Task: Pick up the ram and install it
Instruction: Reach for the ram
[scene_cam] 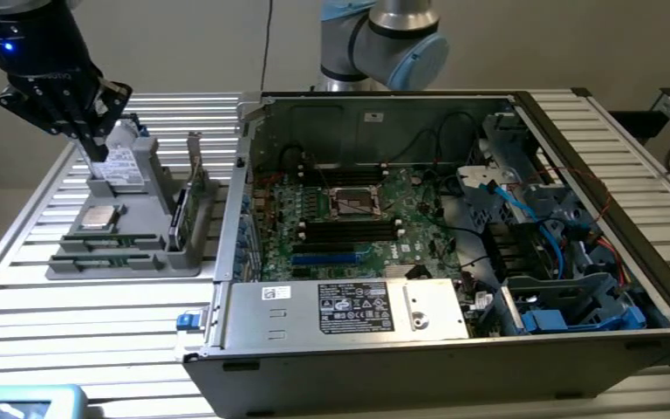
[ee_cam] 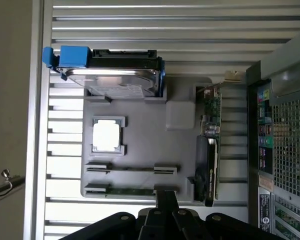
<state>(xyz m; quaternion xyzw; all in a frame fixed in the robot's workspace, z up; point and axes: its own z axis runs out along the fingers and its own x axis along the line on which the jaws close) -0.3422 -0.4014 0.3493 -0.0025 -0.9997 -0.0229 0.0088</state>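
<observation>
Right now your ram (ee_cam: 132,190) (scene_cam: 100,260) is standing on its long edge in its holder on the grey tray (ee_cam: 140,150) (scene_cam: 137,262). That is the outermost slot, at the end of the tray farthest from the hard drive (ee_cam: 115,75) (scene_cam: 126,164). A second holder runs parallel just beside it. You can see a thin dark line in there, but I can't tell whether that's another stick.

Next along the tray sits the square silver processor chip (ee_cam: 109,136) (scene_cam: 100,218). On the exterior view's right edge of the tray, the expansion card (ee_cam: 210,150) (scene_cam: 195,205) stands on its edge.

Your gripper (ee_cam: 166,196) (scene_cam: 97,150) hangs above the tray, over the hard-drive end in the exterior view. It's clenched on nothing and well clear of the ram.

To the exterior view's right, the open computer case (scene_cam: 311,305) rests on the slatted table (scene_cam: 32,305), with its motherboard (scene_cam: 411,223) exposed.
</observation>
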